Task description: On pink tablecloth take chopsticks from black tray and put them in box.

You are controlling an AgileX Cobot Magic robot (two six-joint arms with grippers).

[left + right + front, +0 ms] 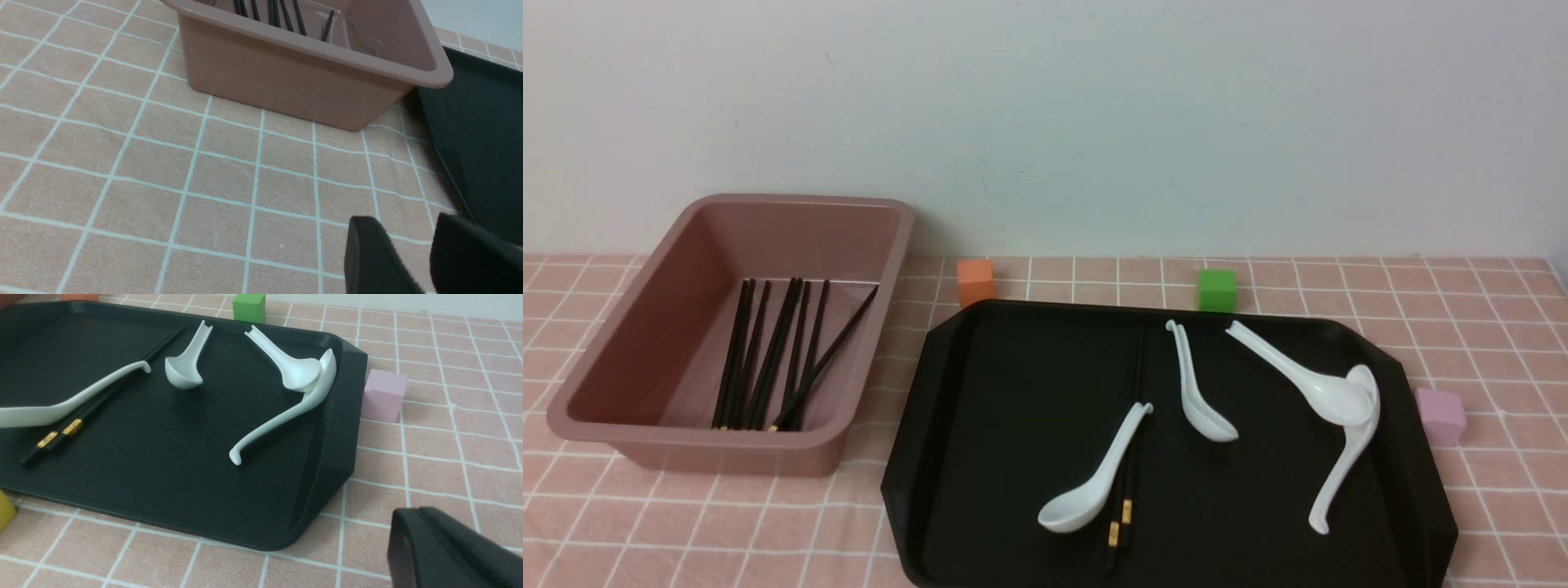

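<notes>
On the pink tablecloth [768, 531] lies the black tray [1013, 392]. Two black chopsticks [1126, 511] with gold bands rest on it side by side, partly under a white spoon [1094, 482]; the right wrist view also shows this pair of chopsticks [73, 426]. The dusty-pink box [686, 269] to the tray's left holds several chopsticks [768, 359]. Neither arm shows in the front view. My left gripper [404, 222] is open and empty over bare cloth, near the box [286, 85] and the tray's corner [482, 134]. My right gripper [412, 514] is shut and empty, over cloth off the tray's [163, 469] near right corner.
Three more white spoons [1201, 392] [1298, 376] [1347, 457] lie on the tray's right half, two of them overlapping. An orange cube [976, 282] and a green cube [1217, 289] stand behind the tray, a pink cube [1440, 415] at its right. A yellow cube [4, 510] sits by its front edge.
</notes>
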